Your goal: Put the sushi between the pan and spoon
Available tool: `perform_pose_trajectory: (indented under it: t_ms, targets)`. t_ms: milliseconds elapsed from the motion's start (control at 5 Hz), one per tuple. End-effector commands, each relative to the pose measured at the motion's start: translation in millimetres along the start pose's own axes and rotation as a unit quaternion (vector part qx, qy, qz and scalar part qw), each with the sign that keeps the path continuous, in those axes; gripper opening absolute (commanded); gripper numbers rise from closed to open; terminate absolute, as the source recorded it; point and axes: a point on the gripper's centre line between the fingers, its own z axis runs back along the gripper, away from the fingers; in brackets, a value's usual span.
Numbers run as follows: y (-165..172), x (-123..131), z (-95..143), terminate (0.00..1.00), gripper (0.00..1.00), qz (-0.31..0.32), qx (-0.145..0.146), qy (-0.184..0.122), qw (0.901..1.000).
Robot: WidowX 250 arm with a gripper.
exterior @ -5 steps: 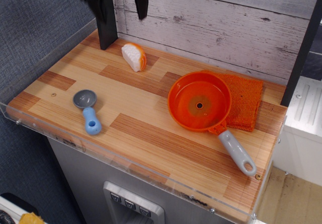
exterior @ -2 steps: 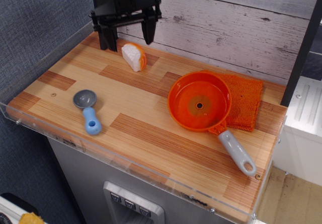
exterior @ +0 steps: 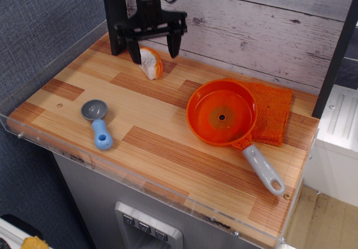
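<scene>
Barely begun: jaws spread, straddling sushi (exterior: 150, 62) at counter (exterior: 168, 142) rear; lifting, placing between pan (exterior: 222, 112) and spoon (exterior: 96, 121) remain.

From my seat, the arm above the gripper (exterior: 153, 46) runs off the frame's top edge. One black finger (exterior: 134, 50) covers the upper left of the sushi (exterior: 151, 64). The pan (exterior: 222, 112) hides the left part of the orange cloth (exterior: 273, 112), right of centre.
</scene>
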Motion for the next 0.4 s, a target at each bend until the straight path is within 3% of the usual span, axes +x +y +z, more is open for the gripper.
perform_pose_trajectory:
  t_ms: [0,200]
  targets:
    - [3,10,-8,0.00,1.00,0.008,0.006,-0.008,0.9999]
    - [7,3,-20,0.00,1.00,-0.001,0.013,0.006,0.9999]
